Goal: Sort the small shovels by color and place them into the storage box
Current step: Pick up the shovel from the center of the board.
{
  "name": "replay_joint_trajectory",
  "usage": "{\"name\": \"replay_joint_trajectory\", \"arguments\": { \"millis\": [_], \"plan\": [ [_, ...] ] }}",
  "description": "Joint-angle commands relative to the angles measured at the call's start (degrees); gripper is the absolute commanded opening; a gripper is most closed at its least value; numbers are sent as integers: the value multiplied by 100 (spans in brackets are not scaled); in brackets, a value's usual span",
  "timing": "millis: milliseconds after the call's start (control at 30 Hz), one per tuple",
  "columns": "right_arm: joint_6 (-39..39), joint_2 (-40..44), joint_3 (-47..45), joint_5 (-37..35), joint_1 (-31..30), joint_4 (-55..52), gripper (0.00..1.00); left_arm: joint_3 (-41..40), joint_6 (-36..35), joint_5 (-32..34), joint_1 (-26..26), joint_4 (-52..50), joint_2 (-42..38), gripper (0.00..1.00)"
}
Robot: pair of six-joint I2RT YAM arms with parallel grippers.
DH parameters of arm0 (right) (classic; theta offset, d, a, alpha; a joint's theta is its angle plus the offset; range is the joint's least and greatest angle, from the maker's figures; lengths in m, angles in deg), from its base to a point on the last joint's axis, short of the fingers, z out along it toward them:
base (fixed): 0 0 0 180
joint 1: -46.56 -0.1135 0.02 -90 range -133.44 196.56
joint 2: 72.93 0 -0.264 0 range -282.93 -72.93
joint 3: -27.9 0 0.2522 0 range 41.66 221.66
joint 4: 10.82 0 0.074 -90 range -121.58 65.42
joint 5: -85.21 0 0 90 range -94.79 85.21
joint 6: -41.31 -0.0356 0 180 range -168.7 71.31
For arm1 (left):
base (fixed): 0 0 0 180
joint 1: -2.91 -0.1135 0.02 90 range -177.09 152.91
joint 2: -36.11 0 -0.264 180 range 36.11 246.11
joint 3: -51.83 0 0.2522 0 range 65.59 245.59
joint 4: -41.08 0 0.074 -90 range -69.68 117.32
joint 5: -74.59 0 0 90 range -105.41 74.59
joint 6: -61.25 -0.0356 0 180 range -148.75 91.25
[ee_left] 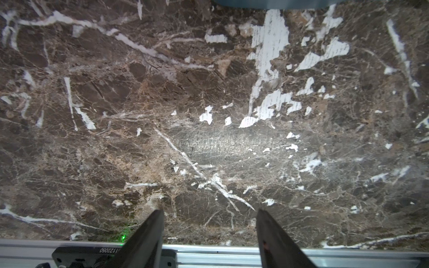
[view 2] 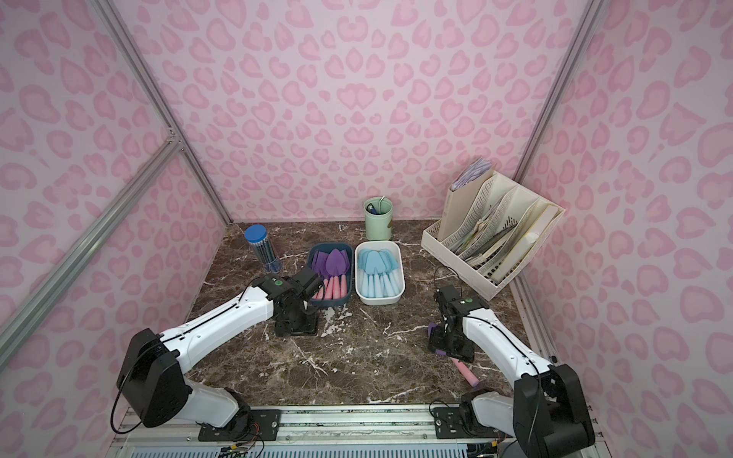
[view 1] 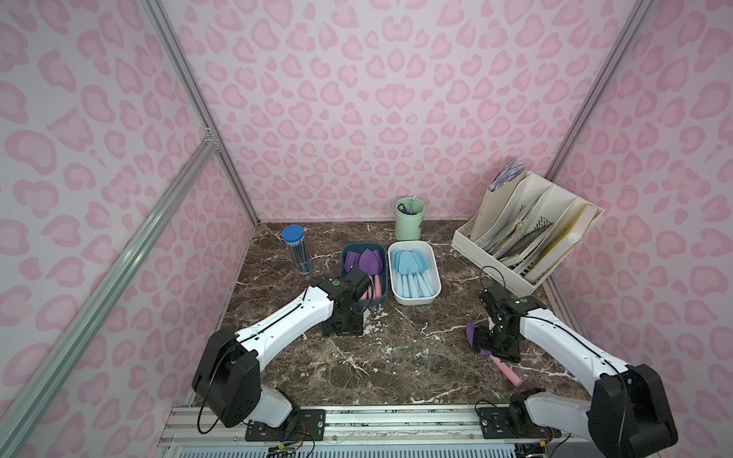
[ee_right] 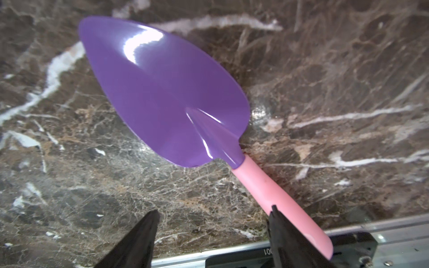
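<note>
A purple-bladed shovel [ee_right: 162, 92] with a pink handle [ee_right: 267, 185] lies flat on the marble table, at the right in both top views [view 1: 505, 370] [view 2: 465, 369]. My right gripper [ee_right: 214, 210] hovers open over it, one fingertip [ee_right: 276, 212] in front of the handle and only marble in the gap. A dark blue storage box [view 1: 343, 273] holds several purple shovels [view 1: 368, 261]. The white box [view 1: 437, 277] beside it holds several light blue shovels [view 1: 410, 265]. My left gripper [ee_left: 210, 210] is open over bare marble just in front of the dark blue box.
At the back left stands a clear pencil tube [view 1: 297, 253] with a blue cap, with a green cup [view 1: 409, 224] at the back centre. A cream file organizer [view 1: 523, 230] fills the back right corner. An aluminium rail [view 1: 357, 416] runs along the table's front edge.
</note>
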Motion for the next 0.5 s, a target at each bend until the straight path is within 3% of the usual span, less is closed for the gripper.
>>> {"name": "replay_joint_trajectory", "arguments": {
  "millis": [0,467],
  "plan": [
    [-126,19,-71,-71,87,-70,79,-26,-77,-45,-1,64,14,68],
    [-88,-264,-60,-142,337,74,81,-20,-125,-35,-1,104,93,68]
  ]
}}
